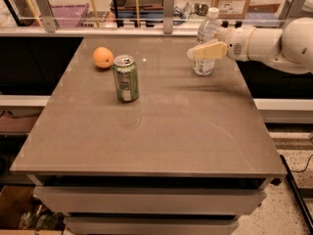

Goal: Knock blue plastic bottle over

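Observation:
The blue plastic bottle (206,32) is clear with a white cap and stands upright at the far right of the table (156,131). My gripper (191,53) reaches in from the right on a white arm (266,43). Its cream fingers (208,50) lie across the front of the bottle's middle, pointing left and wide open with nothing held. I cannot tell whether they touch the bottle. A green drink can (125,78) stands upright left of centre, well away from the gripper.
An orange (102,57) lies at the far left of the table, behind the can. A metal rail with posts (168,6) runs along the table's far edge, with boxes and clutter behind it. The table's right edge is close to the bottle.

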You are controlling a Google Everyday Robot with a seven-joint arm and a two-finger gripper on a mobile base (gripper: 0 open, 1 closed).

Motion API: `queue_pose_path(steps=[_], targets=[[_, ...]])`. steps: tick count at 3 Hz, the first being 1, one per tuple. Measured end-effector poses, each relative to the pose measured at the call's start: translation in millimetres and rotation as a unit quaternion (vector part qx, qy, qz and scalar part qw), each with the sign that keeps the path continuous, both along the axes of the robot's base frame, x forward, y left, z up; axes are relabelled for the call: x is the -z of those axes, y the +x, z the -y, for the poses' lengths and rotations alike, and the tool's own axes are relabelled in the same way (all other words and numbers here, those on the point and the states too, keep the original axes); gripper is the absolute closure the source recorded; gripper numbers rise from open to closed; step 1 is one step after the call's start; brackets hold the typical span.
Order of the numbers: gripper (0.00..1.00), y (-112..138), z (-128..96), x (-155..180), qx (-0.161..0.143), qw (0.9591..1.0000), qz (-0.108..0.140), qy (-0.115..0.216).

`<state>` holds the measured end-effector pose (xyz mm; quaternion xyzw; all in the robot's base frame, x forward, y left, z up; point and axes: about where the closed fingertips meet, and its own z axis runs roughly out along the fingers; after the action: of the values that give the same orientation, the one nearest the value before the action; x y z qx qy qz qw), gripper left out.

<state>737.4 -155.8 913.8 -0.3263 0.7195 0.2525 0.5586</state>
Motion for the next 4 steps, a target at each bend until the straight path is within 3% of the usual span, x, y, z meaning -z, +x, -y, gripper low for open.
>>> queue_pose_path(steps=[1,4], targets=[[0.15,0.9,-2.8,-0.1,-0.002,1.0000,0.000,0.001],[0.85,2.0,-11.8,2.2,-0.008,1.0000,-0.002,0.002]])
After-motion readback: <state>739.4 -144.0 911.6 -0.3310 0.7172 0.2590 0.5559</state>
